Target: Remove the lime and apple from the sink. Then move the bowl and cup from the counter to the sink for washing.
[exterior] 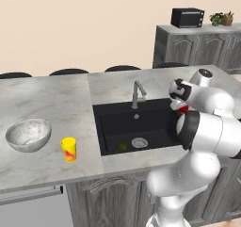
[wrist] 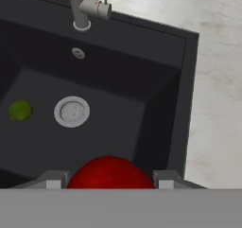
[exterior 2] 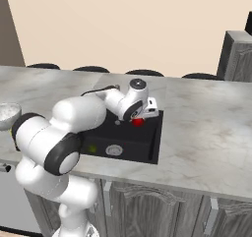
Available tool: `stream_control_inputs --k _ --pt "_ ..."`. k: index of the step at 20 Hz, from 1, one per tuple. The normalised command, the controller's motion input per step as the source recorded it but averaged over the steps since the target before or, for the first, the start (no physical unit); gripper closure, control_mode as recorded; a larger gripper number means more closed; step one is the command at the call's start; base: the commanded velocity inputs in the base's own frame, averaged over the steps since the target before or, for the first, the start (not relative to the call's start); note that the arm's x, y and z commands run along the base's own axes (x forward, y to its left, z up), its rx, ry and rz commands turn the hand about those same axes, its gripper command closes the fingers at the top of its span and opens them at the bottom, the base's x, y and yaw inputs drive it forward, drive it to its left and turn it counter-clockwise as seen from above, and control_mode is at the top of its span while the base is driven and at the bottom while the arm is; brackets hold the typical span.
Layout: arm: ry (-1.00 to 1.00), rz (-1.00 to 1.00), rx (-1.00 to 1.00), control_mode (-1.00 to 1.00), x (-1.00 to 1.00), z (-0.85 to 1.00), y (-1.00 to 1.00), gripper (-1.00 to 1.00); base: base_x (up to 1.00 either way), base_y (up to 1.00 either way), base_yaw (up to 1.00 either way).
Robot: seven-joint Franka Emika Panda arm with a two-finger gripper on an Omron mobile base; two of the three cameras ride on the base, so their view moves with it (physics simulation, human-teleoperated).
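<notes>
1. Claw (wrist: 109, 184): jaws partly spread and closed on the apple (wrist: 109, 172), one finger at each side of it. The apple is carried above the right part of the sink (wrist: 189, 80), clear of the basin floor; it also shows red beneath the hand in the right base view (exterior 2: 138, 122).
2. Lime (wrist: 20, 110): lies on the sink floor, left of the drain (wrist: 72, 111) and apart from it. Not yet removed.
3. Faucet (wrist: 80, 7): stands at the far rim of the sink, untouched.
4. Cup (exterior: 68, 149) and bowl (exterior: 28, 134): both upright on the table (exterior: 56, 99), left of the sink, the cup just beside the bowl and nearer the front edge.
5. Progress, as judged: the apple is lifted but not yet set down outside the sink. The lime, cup and bowl remain to be moved, so the task is in its early part.
</notes>
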Motion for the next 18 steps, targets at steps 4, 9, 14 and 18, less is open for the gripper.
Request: stream_control_inputs --k 4,9,14,18 --pt "0.00 0.00 -0.13 -1.00 -0.21 0.14 -0.37 1.00 0.00 0.00 0.00" --pt "0.00 0.00 -0.07 -1.00 -0.14 0.12 -0.39 1.00 0.00 0.00 0.00" --pt "0.00 0.00 -0.03 -1.00 -0.03 0.05 -0.38 1.00 0.00 0.00 0.00" --pt "-0.03 0.00 0.00 -1.00 0.00 0.00 -0.41 1.00 0.00 0.00 0.00"
